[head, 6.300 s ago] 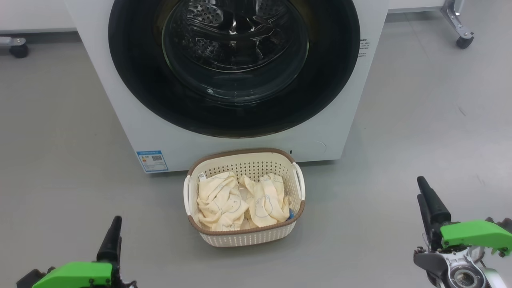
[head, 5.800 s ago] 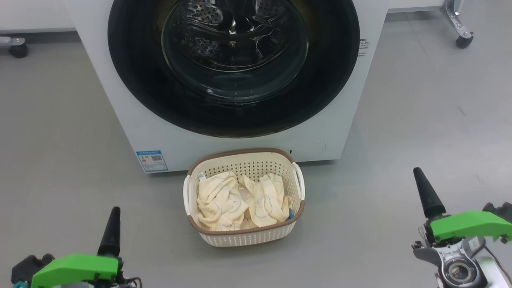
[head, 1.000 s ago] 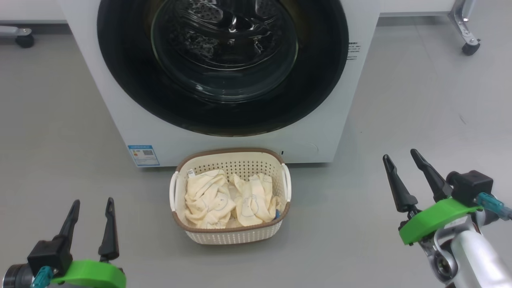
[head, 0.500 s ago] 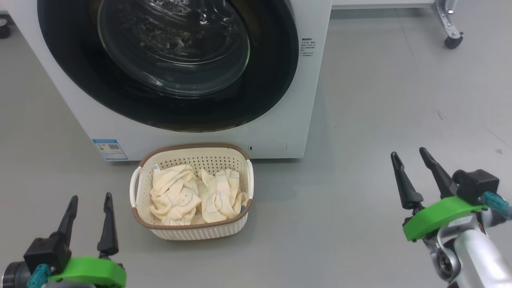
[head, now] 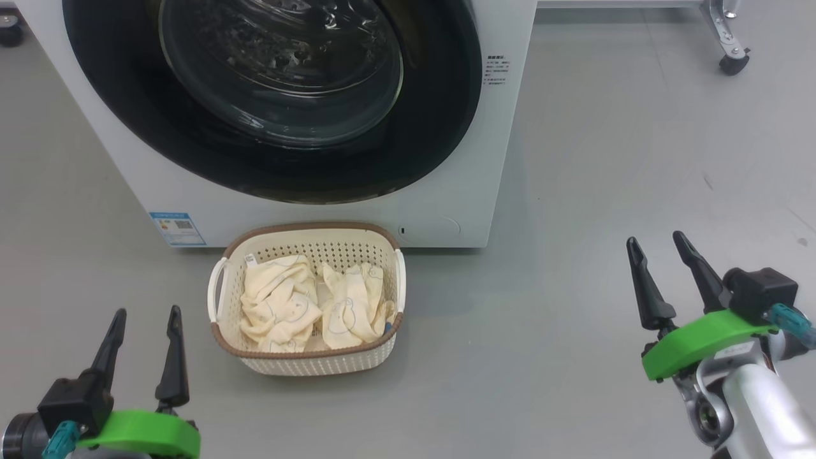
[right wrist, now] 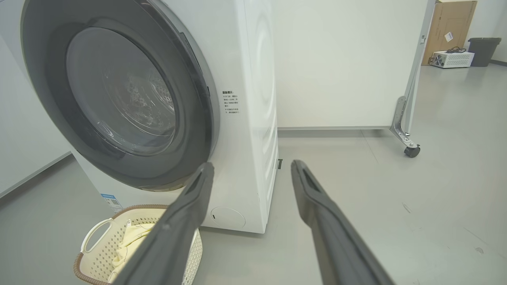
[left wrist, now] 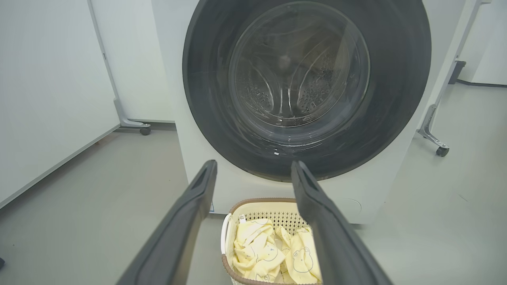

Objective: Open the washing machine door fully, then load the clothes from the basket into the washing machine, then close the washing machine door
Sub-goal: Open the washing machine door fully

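The white washing machine [head: 446, 191] stands ahead with its black-rimmed round door [head: 433, 127] slightly ajar; the steel drum shows through the glass. On the floor before it sits the cream basket [head: 306, 363], with pale yellow clothes [head: 287, 306] and a bit of blue piece [head: 387, 326] inside. My left gripper [head: 146, 313] hovers open at the lower left, short of the basket. My right gripper [head: 656, 237] hovers open at the right, well away from the machine. The left wrist view faces the door [left wrist: 400, 79] and basket [left wrist: 237, 206]; the right wrist view sees the door [right wrist: 47, 99] obliquely.
Grey floor surrounds the machine. A wheeled frame leg [head: 730, 38] stands at the back right, and white panels on castors [left wrist: 130, 122] flank the machine. A cardboard box and dark bin [right wrist: 481, 49] lie far off.
The head camera has swung right, so machine and basket sit further left in view. Both grippers have turned since the earliest frames to show two spread fingers; they hold steady over the last second.
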Tool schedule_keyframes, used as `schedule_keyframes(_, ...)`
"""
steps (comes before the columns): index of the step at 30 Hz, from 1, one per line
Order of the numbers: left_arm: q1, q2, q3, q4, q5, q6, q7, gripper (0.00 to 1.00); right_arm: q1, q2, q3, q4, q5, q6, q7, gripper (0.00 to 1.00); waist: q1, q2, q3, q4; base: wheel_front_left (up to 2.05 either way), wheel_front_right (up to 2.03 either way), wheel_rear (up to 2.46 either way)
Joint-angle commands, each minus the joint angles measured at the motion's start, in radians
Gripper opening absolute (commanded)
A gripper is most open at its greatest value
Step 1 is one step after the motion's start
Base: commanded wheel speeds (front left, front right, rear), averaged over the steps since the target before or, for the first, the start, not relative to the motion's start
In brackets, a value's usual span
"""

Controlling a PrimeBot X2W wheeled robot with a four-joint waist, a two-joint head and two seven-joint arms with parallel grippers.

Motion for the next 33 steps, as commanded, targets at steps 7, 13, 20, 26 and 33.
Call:
schedule_keyframes(7,-0.044,0.018,0.052,-0.039,0.012,-0.008,-0.014,1.00,-0.038,-0.008,0.010,-0.035,-0.003,-0.003,-0.010,1.00,0.0000,0.0000,0.015,-0.003,0.00,0.00,0.00)
schedule_keyframes(13,-0.054,0.013,0.055,-0.044,0.016,-0.010,-0.014,1.00,-0.045,-0.007,0.004,-0.042,-0.005,-0.003,-0.010,1.00,0.0000,0.0000,0.043,0.000,0.00,0.00,0.00)
schedule_keyframes(20,-0.066,0.001,0.062,-0.050,0.022,-0.014,-0.014,1.00,-0.058,-0.005,0.000,-0.048,-0.009,-0.003,-0.010,1.00,0.0000,0.0000,0.076,0.004,0.00,0.00,0.00)
schedule_keyframes(26,-0.068,-0.007,0.067,-0.047,0.024,-0.018,-0.014,1.00,-0.066,-0.006,0.000,-0.046,-0.010,-0.003,-0.010,1.00,0.0000,0.0000,0.087,0.007,0.00,0.00,0.00)
schedule_keyframes(33,-0.066,-0.018,0.074,-0.047,0.029,-0.027,-0.014,1.00,-0.073,-0.005,0.002,-0.044,-0.011,-0.003,-0.010,1.00,0.0000,0.0000,0.090,0.010,0.00,0.00,0.00)
